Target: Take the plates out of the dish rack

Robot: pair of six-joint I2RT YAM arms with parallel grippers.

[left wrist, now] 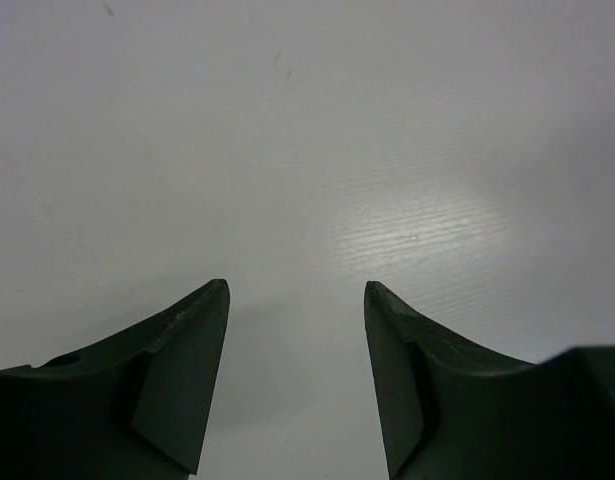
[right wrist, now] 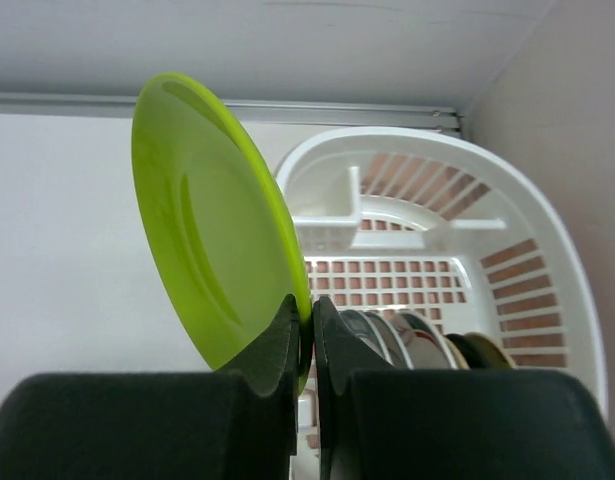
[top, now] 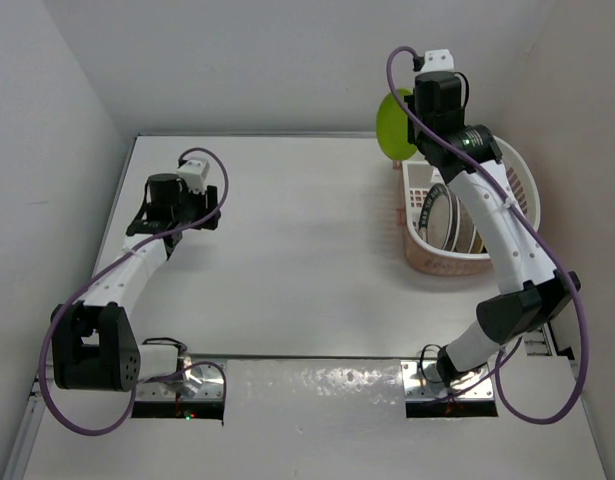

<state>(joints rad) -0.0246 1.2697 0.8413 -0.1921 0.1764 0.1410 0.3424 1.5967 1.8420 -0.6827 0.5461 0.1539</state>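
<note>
From the top view, my right gripper [top: 415, 118] is up high over the far left corner of the dish rack [top: 449, 262]. It grasps the lime-green plate [top: 392, 125], which stands on edge in the air, above the rim of the rack. The rack sits at the right side of the table [top: 307, 250], close to the right wall, and more plates [top: 442, 215] stand on edge inside it. My left gripper [top: 170, 207] is well apart from all this, at the far left part of the table, pointing down at the bare surface.

At my left wrist, the left gripper [left wrist: 297, 292] is released. Its two dark fingers [left wrist: 187, 350] stand apart with only the pale table [left wrist: 337, 150] showing between them, and they grasp nothing.

At my right wrist, the right gripper [right wrist: 307, 312] is clenched on the lower rim of the lime-green plate [right wrist: 207, 230], with one finger on each face. The plate is upright and leans a little to the left, with its underside turned to the left. Behind and to the right of it lies the white dish rack [right wrist: 552, 225], its slotted walls showing pink through the gaps. Down in the rack, white plates [right wrist: 402, 335] stand on edge close together, and a darker brownish plate [right wrist: 487, 350] stands just beside them on the right.
</note>
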